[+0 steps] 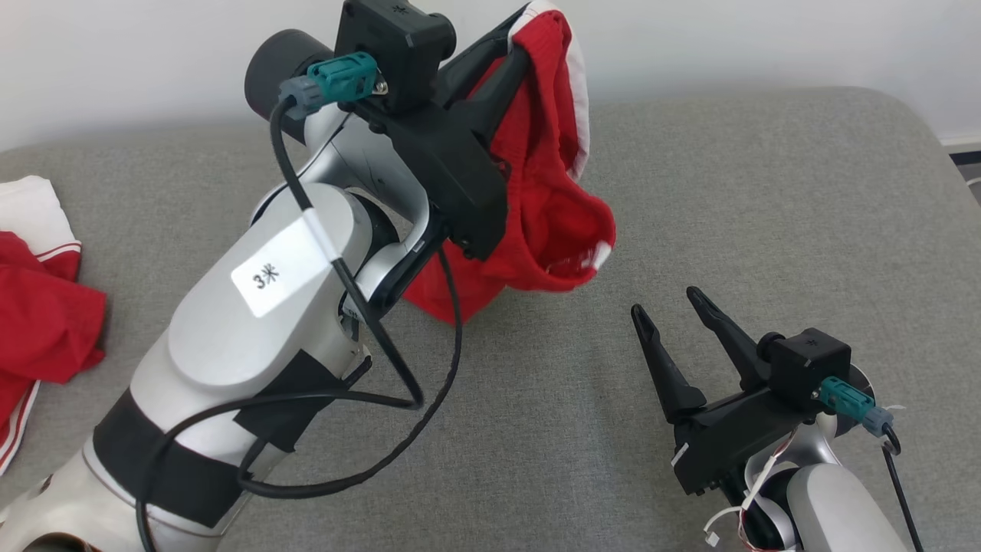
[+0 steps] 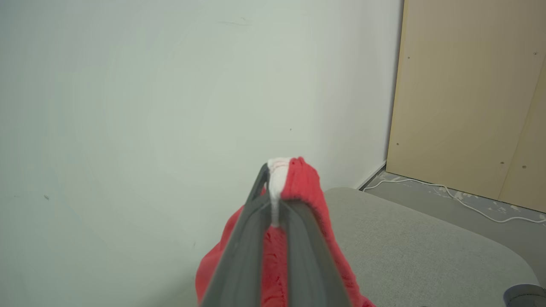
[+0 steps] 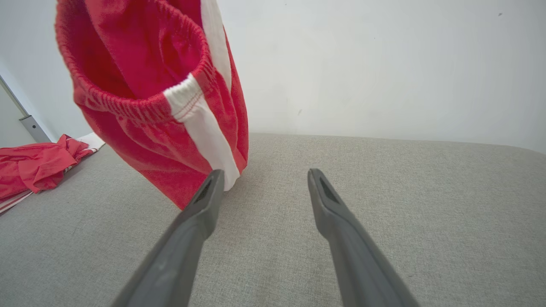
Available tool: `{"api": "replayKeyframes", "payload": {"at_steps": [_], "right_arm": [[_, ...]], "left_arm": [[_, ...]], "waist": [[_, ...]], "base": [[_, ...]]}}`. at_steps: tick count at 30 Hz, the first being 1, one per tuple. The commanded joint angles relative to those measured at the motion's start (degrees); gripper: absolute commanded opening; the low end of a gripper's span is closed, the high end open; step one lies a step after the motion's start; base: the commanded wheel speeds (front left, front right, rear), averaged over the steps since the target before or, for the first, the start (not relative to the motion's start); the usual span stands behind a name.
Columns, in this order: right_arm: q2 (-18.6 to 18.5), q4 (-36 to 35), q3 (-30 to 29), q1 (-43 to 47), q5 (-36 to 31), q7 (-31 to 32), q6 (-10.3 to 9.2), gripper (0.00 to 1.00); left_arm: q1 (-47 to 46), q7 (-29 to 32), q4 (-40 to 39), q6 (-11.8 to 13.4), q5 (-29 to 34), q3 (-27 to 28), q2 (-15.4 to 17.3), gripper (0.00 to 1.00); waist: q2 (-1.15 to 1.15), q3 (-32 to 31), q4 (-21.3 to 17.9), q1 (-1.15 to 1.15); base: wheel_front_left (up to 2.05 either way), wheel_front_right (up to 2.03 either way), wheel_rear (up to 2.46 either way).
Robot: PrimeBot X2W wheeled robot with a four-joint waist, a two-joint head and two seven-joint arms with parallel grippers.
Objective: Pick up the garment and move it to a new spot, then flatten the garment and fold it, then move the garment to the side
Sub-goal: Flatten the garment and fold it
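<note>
— Fabric first: from the head camera, where is the garment [image 1: 552, 230]?

— Up in the air. The left gripper [image 1: 526, 34] is raised above the grey cushion [image 1: 766, 192]. Its fingers [image 1: 502, 84] are pressed together on the top edge of the red cloth. The cloth hangs in a bunch beside the left arm [image 1: 253, 330], with a white stripe [image 1: 582, 92] along its far edge. Whether the lowest fold touches the cushion cannot be told from there.

— And the other one?

— The right gripper [image 1: 665, 300] sits at the lower right, its fingers spread wide with nothing between them. It is near the garment but apart from it. A heap of red and white clothing [image 1: 38, 307] lies at the far left edge of the cushion.

— The left wrist view?

— Both dark fingers run up side by side and nip a white strip, with red cloth folded over the tips (the rest drapes down either side of them). Behind them are a pale wall [image 2: 128, 106], a beige panel [image 2: 465, 94] and a white cable [image 2: 448, 192] on the floor [image 2: 426, 204].

— The right wrist view?

— Two fingers stand wide apart and empty over the cushion. The garment hangs ahead and to their left, its elastic waistband [image 3: 128, 106] gaping open and the white stripe running down its side. Its lower end is just behind the left-hand fingertip in that view. The other heap lies well off to the left.
</note>
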Motion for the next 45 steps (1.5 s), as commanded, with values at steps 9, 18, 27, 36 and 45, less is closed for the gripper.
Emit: {"api": "replayKeyframes", "payload": {"at_steps": [9,18,27,36,45], "right_arm": [[-0.2,-0.4,0.9,0.6,0.4,0.2,0.00,1.00],[-0.2,-1.2,1.0,0.0,-0.3,0.4,0.00,1.00],[-0.2,-2.3,0.7,-0.9,-1.3,1.2,0.00,1.00],[-0.2,-2.7,0.5,-1.3,-2.0,1.9,0.00,1.00],[-0.2,-2.4,0.8,-0.4,-1.3,2.1,0.00,1.00]], "left_arm": [[3.3,4.2,5.4,4.6,-3.4,4.4,4.7,0.00],[5.8,4.3,18.4,8.5,-4.6,8.4,10.9,0.00],[6.5,-0.3,28.4,11.8,-3.4,10.3,15.4,0.00],[5.4,0.0,36.0,10.1,-4.6,9.8,14.1,1.00],[3.3,9.9,40.4,7.1,-6.0,7.5,10.1,1.00]], "waist": [[0.00,-0.1,0.1,0.00],[0.00,2.1,-1.1,0.00],[0.00,5.0,-1.4,0.00],[0.00,5.7,0.6,0.00],[0.00,3.8,3.8,0.00]], "base": [[0.00,0.00,0.00],[0.00,0.00,0.00],[0.00,0.00,0.00],[0.00,0.00,0.00],[0.00,0.00,0.00]]}}
